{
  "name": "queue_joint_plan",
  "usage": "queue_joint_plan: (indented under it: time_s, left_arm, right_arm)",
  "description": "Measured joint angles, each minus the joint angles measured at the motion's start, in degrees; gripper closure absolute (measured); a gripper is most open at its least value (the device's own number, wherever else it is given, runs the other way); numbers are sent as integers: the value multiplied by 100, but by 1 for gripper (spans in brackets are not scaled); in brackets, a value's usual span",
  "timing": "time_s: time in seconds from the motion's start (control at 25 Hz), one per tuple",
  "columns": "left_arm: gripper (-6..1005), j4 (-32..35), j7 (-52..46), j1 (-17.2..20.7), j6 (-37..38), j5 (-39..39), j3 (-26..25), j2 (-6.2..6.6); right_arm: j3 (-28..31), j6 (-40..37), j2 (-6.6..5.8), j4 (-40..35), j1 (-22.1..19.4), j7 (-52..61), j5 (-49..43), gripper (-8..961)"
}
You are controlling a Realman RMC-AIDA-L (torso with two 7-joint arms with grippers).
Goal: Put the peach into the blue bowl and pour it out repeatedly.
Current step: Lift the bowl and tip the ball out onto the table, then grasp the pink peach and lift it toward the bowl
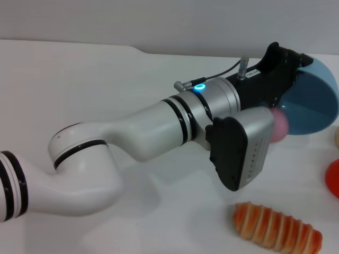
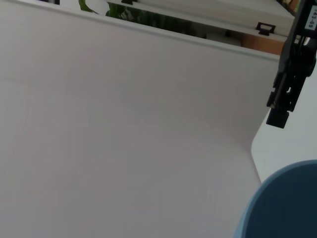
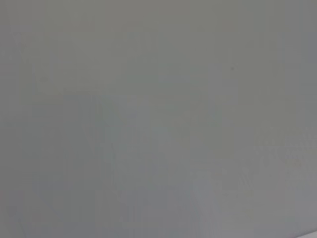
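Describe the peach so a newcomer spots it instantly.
Follow the white left arm across the table to the tilted blue bowl at the left gripper. The peach shows beside the bowl's lower edge: small, plain pink, unlike the striped orange loaf nearer the camera.

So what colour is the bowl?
Light blue; the bowl shows best in the head view.

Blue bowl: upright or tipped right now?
Tipped. In the head view the blue bowl is held on its side by the left gripper, its opening facing the peach at its rim.
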Motion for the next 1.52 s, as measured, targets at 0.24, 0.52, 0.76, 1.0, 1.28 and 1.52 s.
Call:
queue_joint_plan:
  time_s: [0.24, 0.52, 0.76, 1.0, 1.28, 1.52]
  left_arm:
    - [999, -81, 93, 14, -183, -343, 53, 0]
    - [1000, 83, 48, -114, -58, -3216, -231, 1]
    - [1000, 173, -5, -153, 1303, -5344, -1294, 21]
    - [999, -347, -577, -371, 3280, -6273, -2905, 72]
    - [1000, -545, -1011, -377, 3639, -6272, -3081, 80]
    - [1000, -730, -1060, -399, 3653, -6309, -3036, 56]
  right_arm:
    - [38, 4, 2, 146, 57, -93, 0, 216]
    - [85, 64, -41, 159, 52, 361, -67, 216]
    - [29, 138, -169, -971, 85, 2937, -1939, 216]
    - [-38, -316, -157, -2388, 789, 5846, -5122, 217]
    - [-911, -472, -36, -2166, 1881, 6489, -6208, 217]
    - [-1733, 21, -32, -1431, 2442, 6578, -6242, 218]
